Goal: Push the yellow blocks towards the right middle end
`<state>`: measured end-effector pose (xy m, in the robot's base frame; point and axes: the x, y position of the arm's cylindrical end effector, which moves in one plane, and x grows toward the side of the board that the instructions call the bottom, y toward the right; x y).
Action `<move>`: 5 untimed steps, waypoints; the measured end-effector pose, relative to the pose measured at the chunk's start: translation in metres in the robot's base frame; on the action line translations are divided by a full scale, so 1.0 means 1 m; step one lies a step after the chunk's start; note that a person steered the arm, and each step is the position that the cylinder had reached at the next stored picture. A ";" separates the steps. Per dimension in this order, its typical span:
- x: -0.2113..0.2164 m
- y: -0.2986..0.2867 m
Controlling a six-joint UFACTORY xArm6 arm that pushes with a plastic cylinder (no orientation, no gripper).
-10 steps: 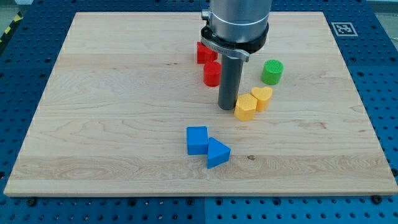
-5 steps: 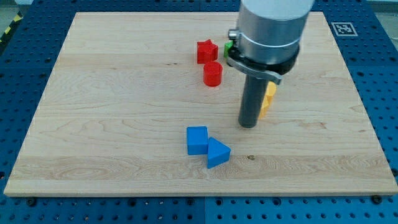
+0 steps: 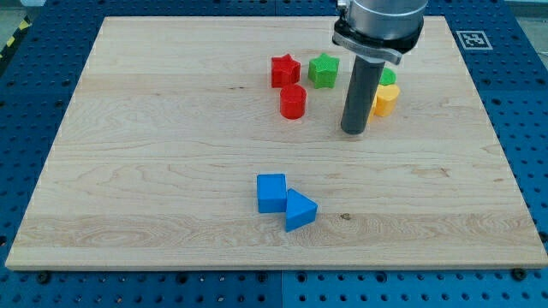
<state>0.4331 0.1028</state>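
Note:
My tip [image 3: 354, 131] rests on the board right of centre, in the upper half. One yellow block [image 3: 386, 100] shows just to the right of the rod, above the tip, partly hidden by it; its shape is unclear. A second yellow block is mostly hidden behind the rod. A green cylinder [image 3: 389, 77] peeks out directly above the yellow block, touching or nearly touching it.
A green star-shaped block [image 3: 324, 70] and a red star-shaped block [image 3: 285, 70] sit left of the rod, with a red cylinder [image 3: 293, 101] below them. A blue cube [image 3: 271, 192] and a blue triangular block [image 3: 300, 210] touch near the bottom centre.
The rod has moved right and then towards the view's top. The yellow blocks were pushed up and right, against the green cylinder. One yellow block is now mostly out of sight.

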 end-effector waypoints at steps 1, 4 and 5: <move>-0.016 0.000; -0.050 -0.008; -0.066 -0.013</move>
<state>0.3668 0.0898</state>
